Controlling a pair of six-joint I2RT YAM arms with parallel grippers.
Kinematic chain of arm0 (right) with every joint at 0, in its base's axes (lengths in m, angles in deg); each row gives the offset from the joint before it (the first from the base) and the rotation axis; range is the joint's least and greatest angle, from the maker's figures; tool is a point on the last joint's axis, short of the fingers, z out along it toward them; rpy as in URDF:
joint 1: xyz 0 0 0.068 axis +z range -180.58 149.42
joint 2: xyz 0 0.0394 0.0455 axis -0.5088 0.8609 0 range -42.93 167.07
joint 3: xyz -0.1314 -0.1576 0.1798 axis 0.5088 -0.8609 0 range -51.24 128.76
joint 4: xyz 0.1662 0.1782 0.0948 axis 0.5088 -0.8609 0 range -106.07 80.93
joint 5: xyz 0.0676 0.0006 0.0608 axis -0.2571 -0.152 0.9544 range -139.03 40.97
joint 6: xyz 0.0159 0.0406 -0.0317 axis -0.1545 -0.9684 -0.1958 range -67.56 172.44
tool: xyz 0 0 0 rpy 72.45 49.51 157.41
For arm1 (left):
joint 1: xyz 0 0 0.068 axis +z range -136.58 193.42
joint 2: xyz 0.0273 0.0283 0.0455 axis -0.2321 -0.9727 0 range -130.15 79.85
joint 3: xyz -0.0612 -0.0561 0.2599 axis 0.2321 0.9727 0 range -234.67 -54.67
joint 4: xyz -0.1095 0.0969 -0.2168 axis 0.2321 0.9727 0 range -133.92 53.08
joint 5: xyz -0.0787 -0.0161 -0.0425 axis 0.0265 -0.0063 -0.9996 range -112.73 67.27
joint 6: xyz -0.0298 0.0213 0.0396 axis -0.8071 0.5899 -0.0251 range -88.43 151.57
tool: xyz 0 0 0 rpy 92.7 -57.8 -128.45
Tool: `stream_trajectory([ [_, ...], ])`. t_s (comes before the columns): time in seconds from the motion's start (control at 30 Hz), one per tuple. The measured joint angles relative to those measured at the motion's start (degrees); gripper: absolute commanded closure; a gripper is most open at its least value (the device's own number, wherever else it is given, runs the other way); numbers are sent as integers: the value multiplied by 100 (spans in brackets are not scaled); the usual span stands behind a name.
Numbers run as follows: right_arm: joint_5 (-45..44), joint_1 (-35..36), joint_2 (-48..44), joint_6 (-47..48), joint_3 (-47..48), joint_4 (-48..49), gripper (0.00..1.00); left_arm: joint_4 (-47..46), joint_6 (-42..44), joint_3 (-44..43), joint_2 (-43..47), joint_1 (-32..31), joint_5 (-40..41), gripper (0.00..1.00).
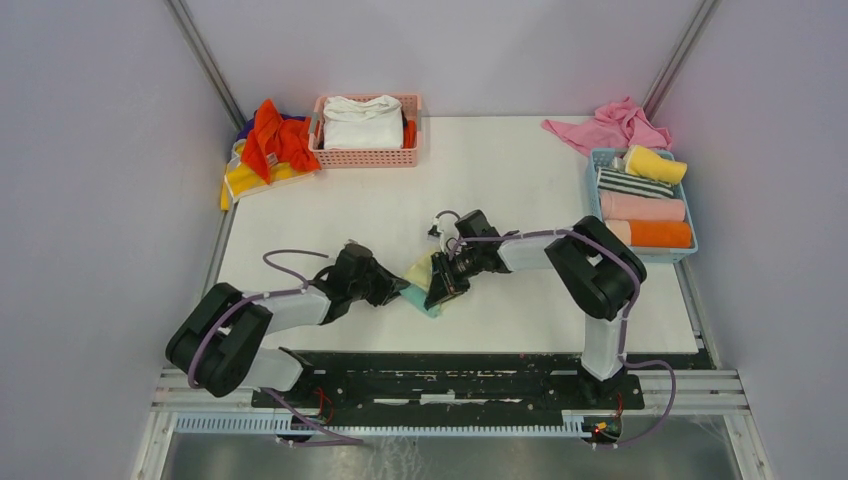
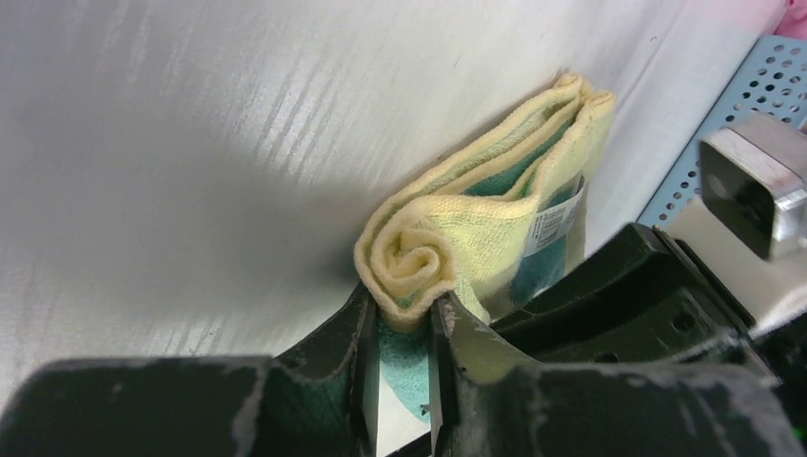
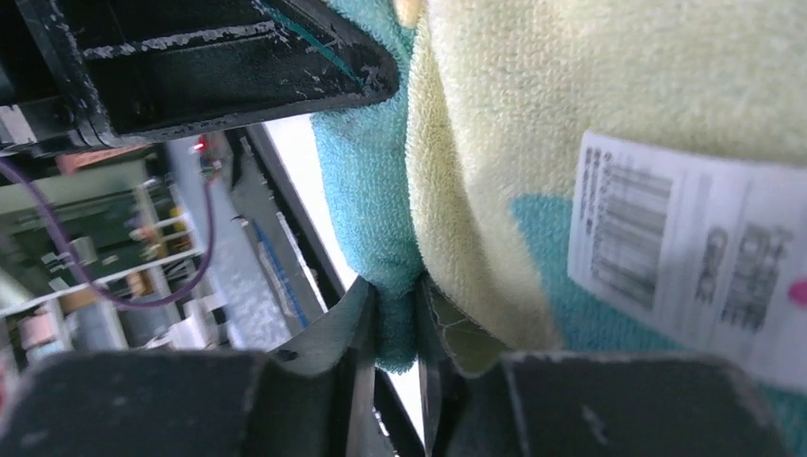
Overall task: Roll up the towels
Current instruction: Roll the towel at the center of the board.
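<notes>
One of the towels, pale yellow with teal [image 1: 421, 273], lies at the table's middle near the front edge, partly rolled. In the left wrist view its rolled end [image 2: 419, 259] shows a tight spiral, and a white label is sewn on its side. My left gripper [image 1: 398, 292] [image 2: 404, 319] comes from the left and is shut on that rolled end, with teal cloth between the jaws. My right gripper [image 1: 441, 290] [image 3: 397, 307] comes from the right. Its jaws stand a narrow gap apart, pinching a teal fold of the same towel [image 3: 533, 124].
A pink basket [image 1: 365, 155] of white cloths stands at the back. A heap of orange-red and yellow cloths is at the back left. At the right, a blue basket [image 1: 597, 160] [image 2: 752, 95] holds several rolled towels, with a pink cloth [image 1: 605, 125] behind it.
</notes>
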Motion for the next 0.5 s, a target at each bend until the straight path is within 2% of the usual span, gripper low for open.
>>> stream_trajectory([
  [0.1, -678, 146, -404, 203, -46, -299, 63, 378, -11, -190, 4, -79, 157, 88],
  [0.23, -1996, 542, -1141, 647, -52, -890, 50, 992, -39, -463, 57, -177, 426, 91],
  [0.37, -3539, 1233, -1976, 1095, -55, -1390, 45, 1563, -98, -717, 76, -234, 645, 91],
  [0.5, -4787, 2057, -2500, 1462, -55, -1451, 43, 1915, -118, -883, 63, -295, 776, 91],
])
